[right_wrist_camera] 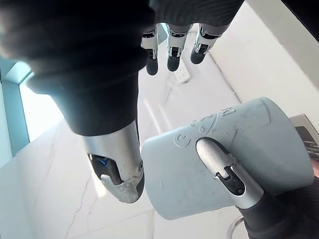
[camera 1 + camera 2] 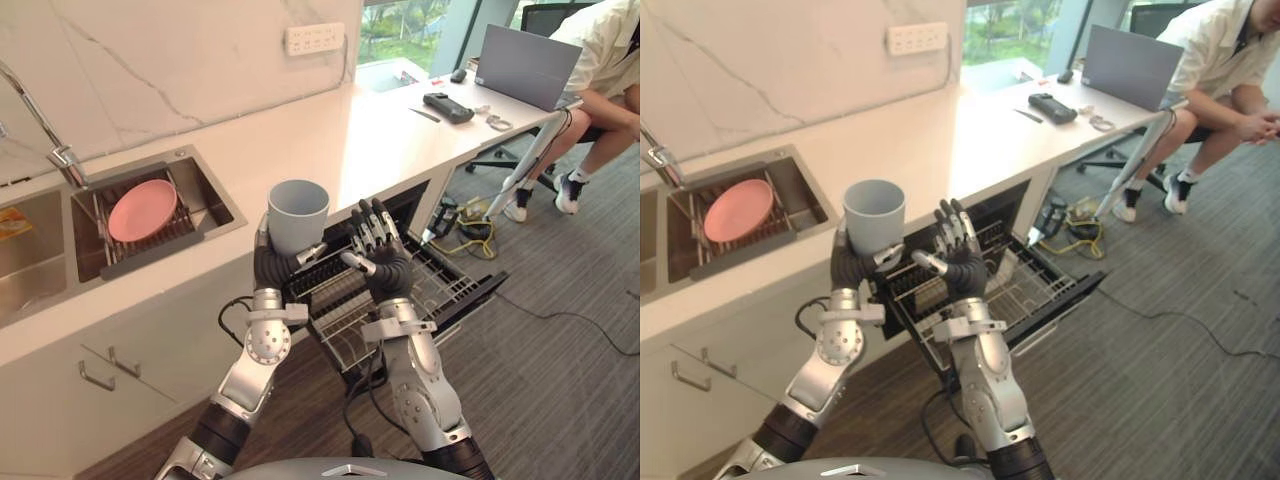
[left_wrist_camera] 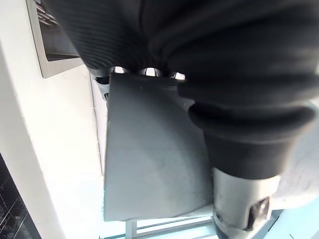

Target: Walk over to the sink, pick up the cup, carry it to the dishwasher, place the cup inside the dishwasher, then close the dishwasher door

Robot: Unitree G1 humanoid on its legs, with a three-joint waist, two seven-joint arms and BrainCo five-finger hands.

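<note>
Holding the cup [image 2: 298, 212] upright in the left hand [image 2: 272, 262], mouth up. The fingers are curled round the cup's lower wall. The right wrist view shows the left thumb [image 1: 219, 167] pressed flat on the cup's side. Cup is in the air and rests on nothing.

Right hand [image 2: 378, 255] is just right of the cup, palm toward it. Its fingers [image 2: 372, 222] are straight and slightly spread, pinching nothing. Can't tell if its thumb touches the cup.

Below and right of the cup is the dishwasher [image 2: 425, 205], with its door [image 2: 478, 290] dropped open. The wire rack [image 2: 400, 290] is slid out over the door.

Behind the cup runs the white counter [image 2: 330, 140]. Left of the cup, set into the counter, is the sink [image 2: 215, 195]. A pink plate [image 2: 142, 208] lies on a dark drain rack [image 2: 150, 250] across the basin. The faucet [image 2: 40, 125] is further left of the cup.

Beyond the cup, a white outlet strip [image 2: 314, 38] is on the marble wall.

Far right of the cup, at the counter's end, are a black device [image 2: 448, 106] and a grey laptop [image 2: 527, 66]. A person [image 2: 605, 60] is seated there, feet on the grey carpet [image 2: 560, 400].
</note>
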